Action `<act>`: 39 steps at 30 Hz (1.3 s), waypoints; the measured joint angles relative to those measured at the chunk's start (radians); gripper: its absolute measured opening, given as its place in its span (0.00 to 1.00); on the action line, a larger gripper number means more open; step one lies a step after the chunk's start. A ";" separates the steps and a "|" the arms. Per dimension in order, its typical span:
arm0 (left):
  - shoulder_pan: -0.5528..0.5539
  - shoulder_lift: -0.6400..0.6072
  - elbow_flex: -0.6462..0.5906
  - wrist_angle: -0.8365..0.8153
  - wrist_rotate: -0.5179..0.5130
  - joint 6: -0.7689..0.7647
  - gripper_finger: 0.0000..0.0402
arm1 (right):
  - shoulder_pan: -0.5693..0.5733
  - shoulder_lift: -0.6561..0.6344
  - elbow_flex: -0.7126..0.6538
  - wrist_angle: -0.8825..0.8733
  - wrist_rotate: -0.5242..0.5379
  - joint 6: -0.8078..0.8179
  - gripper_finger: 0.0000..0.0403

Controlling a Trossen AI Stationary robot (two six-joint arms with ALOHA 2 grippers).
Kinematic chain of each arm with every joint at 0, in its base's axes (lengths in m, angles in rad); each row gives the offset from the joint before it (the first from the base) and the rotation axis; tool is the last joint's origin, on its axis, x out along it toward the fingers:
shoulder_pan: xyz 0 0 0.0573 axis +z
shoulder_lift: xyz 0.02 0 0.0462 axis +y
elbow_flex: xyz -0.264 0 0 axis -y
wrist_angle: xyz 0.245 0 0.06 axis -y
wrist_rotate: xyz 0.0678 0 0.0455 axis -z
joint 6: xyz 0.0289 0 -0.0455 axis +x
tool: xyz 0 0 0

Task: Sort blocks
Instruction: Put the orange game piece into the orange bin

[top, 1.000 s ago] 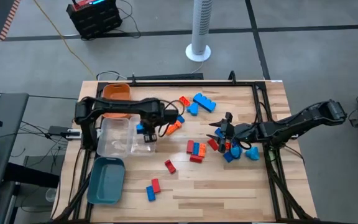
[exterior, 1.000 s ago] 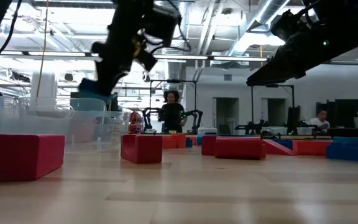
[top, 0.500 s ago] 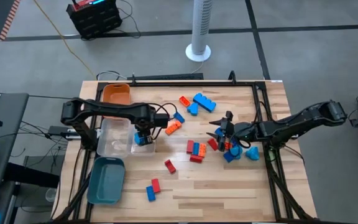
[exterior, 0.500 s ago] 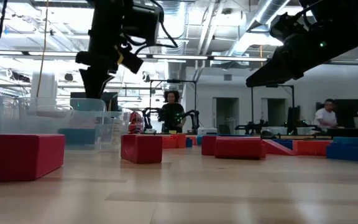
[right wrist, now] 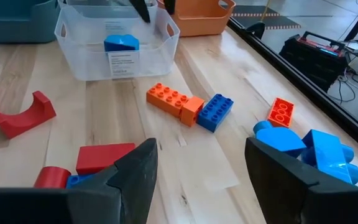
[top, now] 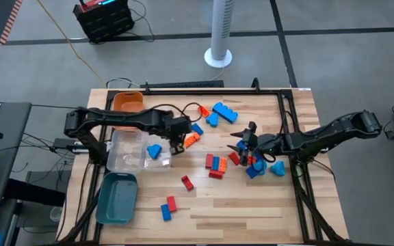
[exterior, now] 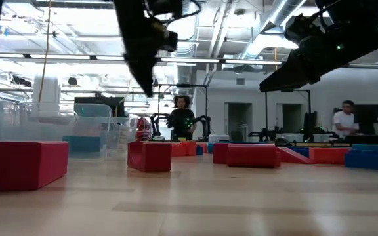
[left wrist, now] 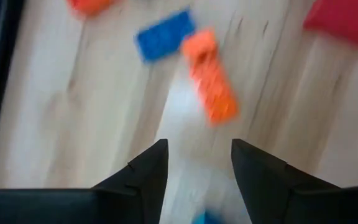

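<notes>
Blue, red and orange blocks lie scattered over the wooden table. One blue block [top: 154, 151] lies inside the clear tray [top: 127, 158], and the right wrist view shows this blue block [right wrist: 121, 43] too. My left gripper [top: 181, 134] hangs open just off the clear tray's right side, over a long orange block [top: 191, 139]. The left wrist view shows that orange block [left wrist: 211, 78] and a blue block [left wrist: 165, 35] beyond the open left gripper [left wrist: 199, 163]. My right gripper [top: 233, 144] waits open above the red and blue blocks [top: 215, 164] on the table's right half.
An orange tray [top: 128, 102] stands beyond the clear tray, and a teal tray [top: 117, 198] stands nearer than it, all along the table's left side. More blocks [top: 277, 168] lie near the far edge [top: 224, 113], under the right arm and toward the near edge [top: 168, 207].
My left gripper carried a blue block leftward over the clear tray and let it go. The block now lies inside the tray. The gripper then swung right and toward the far edge, over the orange block.
</notes>
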 joint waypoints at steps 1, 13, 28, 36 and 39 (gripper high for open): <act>0.000 0.023 0.000 0.025 0.004 0.013 0.45 | 0.000 0.000 0.000 0.000 0.000 0.000 0.63; 0.065 0.299 0.208 -0.025 0.091 0.080 0.66 | 0.000 0.000 0.000 -0.007 0.000 -0.010 0.63; 0.097 0.474 0.242 -0.065 0.209 0.095 0.75 | 0.000 0.000 0.000 -0.006 0.000 -0.031 0.63; 0.095 0.482 0.242 -0.067 0.213 0.096 0.63 | -0.006 0.000 0.000 -0.005 -0.001 -0.035 0.63; 0.095 0.483 0.242 -0.071 0.216 0.102 0.50 | -0.006 0.000 0.000 -0.005 -0.001 -0.035 0.63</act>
